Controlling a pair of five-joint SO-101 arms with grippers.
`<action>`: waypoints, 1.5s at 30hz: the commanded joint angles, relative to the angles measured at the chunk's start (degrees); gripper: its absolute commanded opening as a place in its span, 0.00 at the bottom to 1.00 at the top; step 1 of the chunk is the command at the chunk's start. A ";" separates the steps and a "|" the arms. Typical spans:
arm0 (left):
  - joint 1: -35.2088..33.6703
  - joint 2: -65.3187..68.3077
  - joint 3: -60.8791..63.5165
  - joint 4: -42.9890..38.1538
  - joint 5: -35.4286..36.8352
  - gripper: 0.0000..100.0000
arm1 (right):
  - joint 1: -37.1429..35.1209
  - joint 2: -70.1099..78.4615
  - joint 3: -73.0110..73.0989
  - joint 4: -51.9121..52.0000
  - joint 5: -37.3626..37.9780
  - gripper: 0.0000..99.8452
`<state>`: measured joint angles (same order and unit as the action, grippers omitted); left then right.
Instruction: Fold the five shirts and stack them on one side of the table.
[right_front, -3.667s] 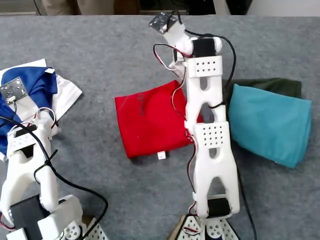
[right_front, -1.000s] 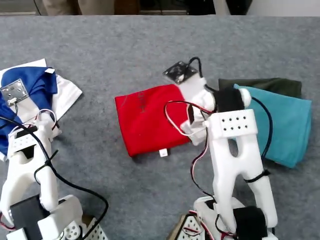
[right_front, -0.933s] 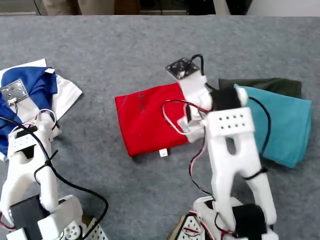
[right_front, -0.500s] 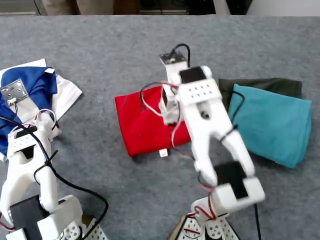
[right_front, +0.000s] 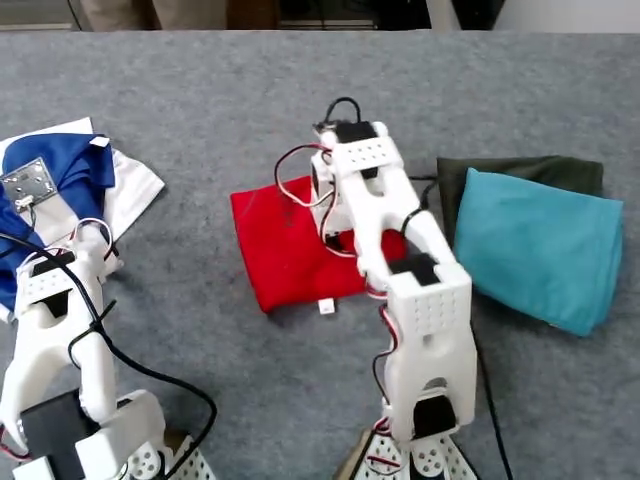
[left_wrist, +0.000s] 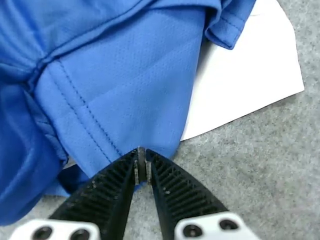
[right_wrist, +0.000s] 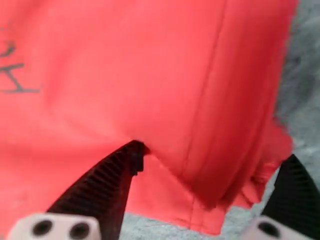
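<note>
Right wrist view: right gripper (right_wrist: 214, 154) sat wide-jawed over red shirt (right_wrist: 150, 75) mid-table; likely stacking step. Next called for edge pinch, drag onto teal shirt (right_front: 540, 245). Left gripper (left_wrist: 141, 167) jaws were closed.

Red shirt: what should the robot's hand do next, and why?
Probably close the right hand on the red shirt's edge. It is open, one finger pressed into the cloth and the other past the folded edge, so closing should pinch it.
</note>
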<state>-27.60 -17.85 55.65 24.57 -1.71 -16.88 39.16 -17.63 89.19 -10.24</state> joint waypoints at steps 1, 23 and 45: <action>0.26 -0.92 -0.62 -0.70 -0.62 0.02 | 4.70 2.77 -3.21 -0.26 -0.53 0.41; 0.26 -0.92 -0.62 -0.79 -0.62 0.02 | 6.37 6.46 -8.04 4.84 2.55 0.04; 0.26 -0.92 -0.53 -0.79 -0.62 0.02 | 24.84 -19.12 -23.87 13.19 2.64 0.00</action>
<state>-27.60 -17.85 55.65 24.57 -1.71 1.67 26.77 -38.64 101.05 -7.87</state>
